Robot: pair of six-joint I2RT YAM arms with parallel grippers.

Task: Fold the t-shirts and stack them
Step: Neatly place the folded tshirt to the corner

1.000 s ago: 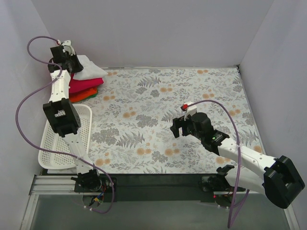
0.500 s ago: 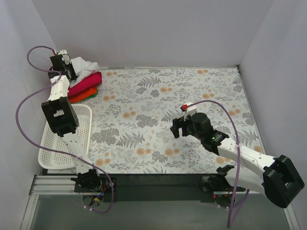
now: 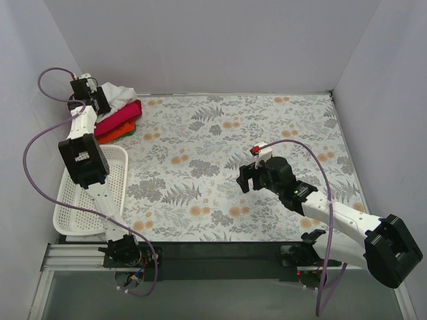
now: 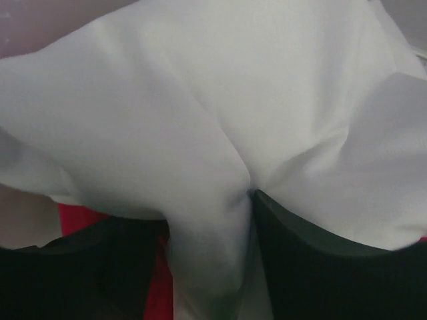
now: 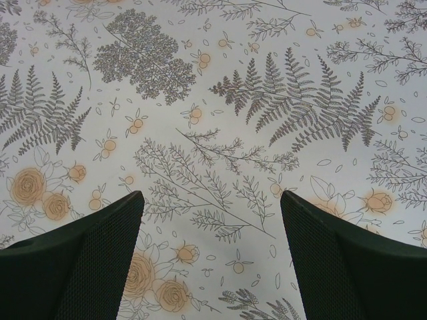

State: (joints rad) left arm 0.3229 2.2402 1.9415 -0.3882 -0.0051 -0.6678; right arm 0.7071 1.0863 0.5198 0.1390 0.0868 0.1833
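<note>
A white mesh basket (image 3: 70, 207) sits at the left edge of the floral tablecloth (image 3: 220, 133).

Both arms are white tubes jointed with blocky black housings. The left arm (image 3: 83, 160) stands on a black base (image 3: 123, 252) at seven o'clock in the overhead view, and the right arm (image 3: 337, 217) on its own at five o'clock. A thin purple cable (image 3: 27, 157) loops loosely off each – the right one passes a white bracket with a small red tab (image 3: 257, 147). A green light (image 3: 295, 194) dots the right forearm. The right gripper (image 5: 210, 197) has dark, wedge-shaped fingers (image 5: 80, 267) (finely mesh-textured up close).
</note>
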